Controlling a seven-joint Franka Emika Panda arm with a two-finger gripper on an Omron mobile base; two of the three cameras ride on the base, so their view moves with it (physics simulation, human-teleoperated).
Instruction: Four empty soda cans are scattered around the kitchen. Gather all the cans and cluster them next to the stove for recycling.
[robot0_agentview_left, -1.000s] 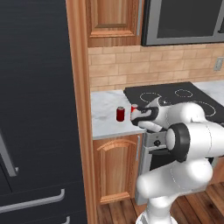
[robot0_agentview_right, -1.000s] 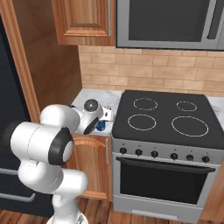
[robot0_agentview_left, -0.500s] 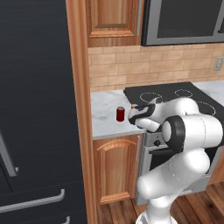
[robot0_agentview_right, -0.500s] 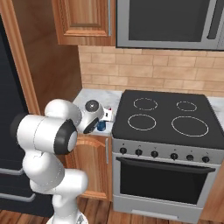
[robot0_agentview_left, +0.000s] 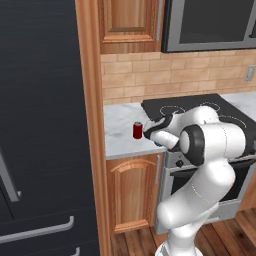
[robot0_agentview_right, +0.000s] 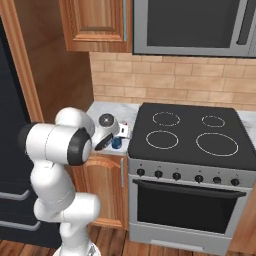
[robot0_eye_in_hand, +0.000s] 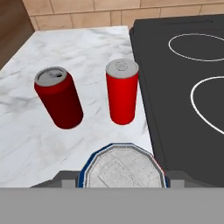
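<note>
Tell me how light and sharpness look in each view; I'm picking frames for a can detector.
Hand view: sharp, with even light; the dark red can and the bright red can lean apart from wide-angle distortion, and the blue can is cropped at the bottom. Left base view: flat light, a can tiny. Right base view: no glare on the stove.

The white arm (robot0_agentview_left: 200, 150) has raised its forearm and turned its hand. The gripper (robot0_agentview_right: 120, 137) hangs at the same spot by the stove (robot0_agentview_right: 187, 135), cans unmoved.
</note>
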